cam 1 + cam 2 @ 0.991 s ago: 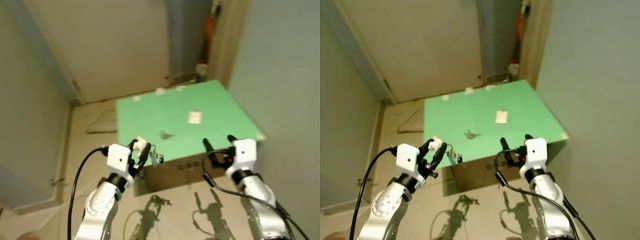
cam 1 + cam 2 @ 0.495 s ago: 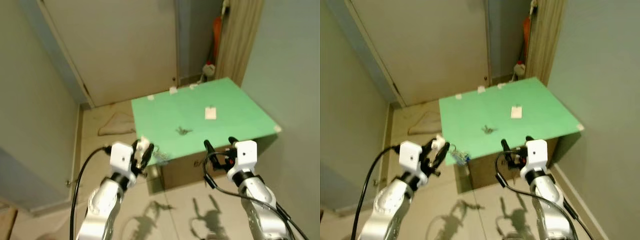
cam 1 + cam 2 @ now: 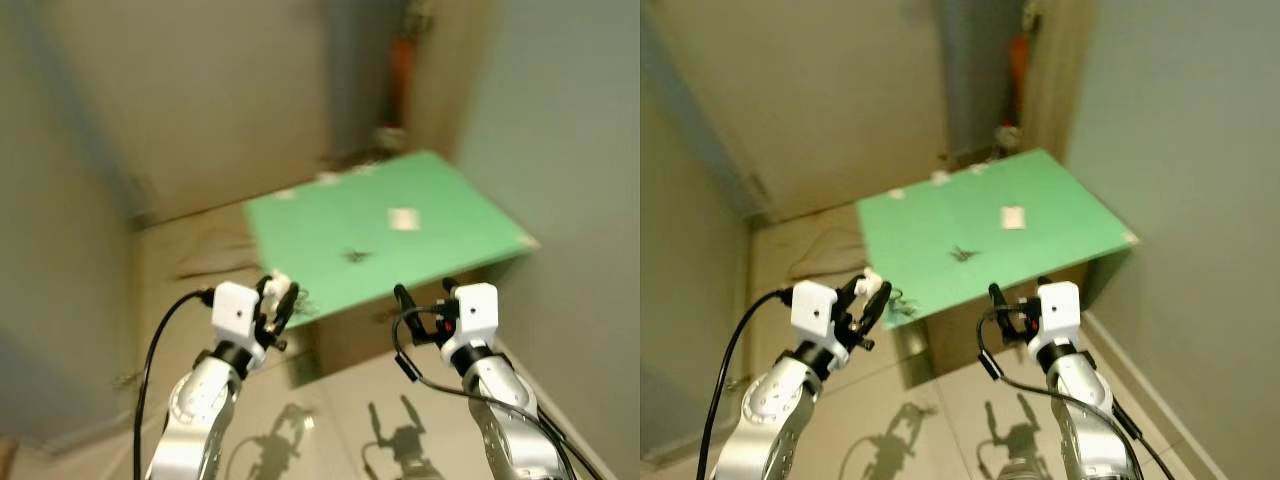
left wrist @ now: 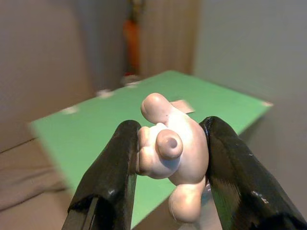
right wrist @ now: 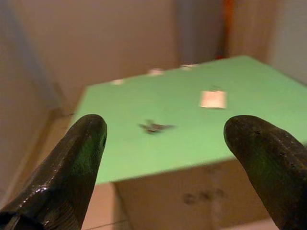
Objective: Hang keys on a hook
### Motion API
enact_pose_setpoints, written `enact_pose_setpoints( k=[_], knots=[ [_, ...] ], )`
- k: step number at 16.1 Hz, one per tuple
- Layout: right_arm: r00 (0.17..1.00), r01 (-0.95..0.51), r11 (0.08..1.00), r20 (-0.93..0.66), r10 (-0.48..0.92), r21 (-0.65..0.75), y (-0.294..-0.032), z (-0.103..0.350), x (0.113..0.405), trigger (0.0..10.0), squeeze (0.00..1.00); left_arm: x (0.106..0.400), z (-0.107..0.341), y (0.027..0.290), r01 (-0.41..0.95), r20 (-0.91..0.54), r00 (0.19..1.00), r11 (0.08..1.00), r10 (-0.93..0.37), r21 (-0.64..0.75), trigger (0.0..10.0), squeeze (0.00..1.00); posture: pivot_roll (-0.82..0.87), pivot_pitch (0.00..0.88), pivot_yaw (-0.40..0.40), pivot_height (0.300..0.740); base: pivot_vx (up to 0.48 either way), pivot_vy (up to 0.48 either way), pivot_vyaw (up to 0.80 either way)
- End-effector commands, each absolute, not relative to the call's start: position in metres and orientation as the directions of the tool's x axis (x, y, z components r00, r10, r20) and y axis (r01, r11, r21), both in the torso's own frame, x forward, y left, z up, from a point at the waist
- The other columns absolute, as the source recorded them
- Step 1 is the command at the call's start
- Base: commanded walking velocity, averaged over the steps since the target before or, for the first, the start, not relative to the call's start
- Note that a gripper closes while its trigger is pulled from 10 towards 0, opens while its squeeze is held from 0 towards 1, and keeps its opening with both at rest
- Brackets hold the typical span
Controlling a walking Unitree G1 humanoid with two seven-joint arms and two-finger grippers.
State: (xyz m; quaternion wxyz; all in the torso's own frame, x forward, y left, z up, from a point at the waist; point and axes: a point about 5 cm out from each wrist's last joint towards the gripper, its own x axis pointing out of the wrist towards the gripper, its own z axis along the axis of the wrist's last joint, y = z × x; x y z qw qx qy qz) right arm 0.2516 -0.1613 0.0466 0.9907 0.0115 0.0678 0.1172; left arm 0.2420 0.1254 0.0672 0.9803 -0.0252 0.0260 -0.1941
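- Green tabletop (image 3: 1040, 210) sits in a narrow room corner, door and walls behind; head views are blurred.
- On the tabletop: a small dark bunch of keys (image 3: 962, 253) mid-surface and a white card (image 3: 1012, 217) further back.
- My left hand (image 4: 165, 158) is closed on a pink rubbery keychain charm (image 4: 170, 143); keys dangling below it (image 3: 902, 306) are hard to make out.
- My right hand (image 5: 163, 143) is wide open, empty, aimed over the tabletop.
- Small hook visible to me at the white card's top edge.
- Risk: charm is squishy, could slip from my fingers while walking; swinging keys may snag the tabletop edge.
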Motion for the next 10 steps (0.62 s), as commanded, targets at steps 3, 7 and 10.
enact_pose_setpoints(
  k=[3,7,10],
  knots=[
    [0.966,-0.22,0.975,-0.133,0.224,0.041,-0.1636,0.0486,0.2521,10.0,0.0,0.2432,0.0665,0.1253,0.394,-0.044,0.917,0.917,-0.396,-0.063,0.0,0.0,-0.23,0.0,0.125,0.74,0.0,0.0,-0.72],
    [0.964,-0.222,0.974,-0.141,0.225,0.038,-0.1648,0.0468,0.2511,10.0,0.0,0.2433,0.0661,0.1228,0.412,-0.04,0.909,0.908,-0.415,-0.069,0.0,0.0,-0.24,0.0,0.124,0.74,0.0,0.48,-0.72],
    [0.963,-0.223,0.974,-0.145,0.226,0.036,-0.1643,0.0457,0.2502,10.0,0.0,0.2438,0.0662,0.1228,0.419,-0.04,0.906,0.905,-0.422,-0.066,0.0,0.0,-0.24,0.0,0.125,0.74,0.0,0.48,-0.72]
  ],
)
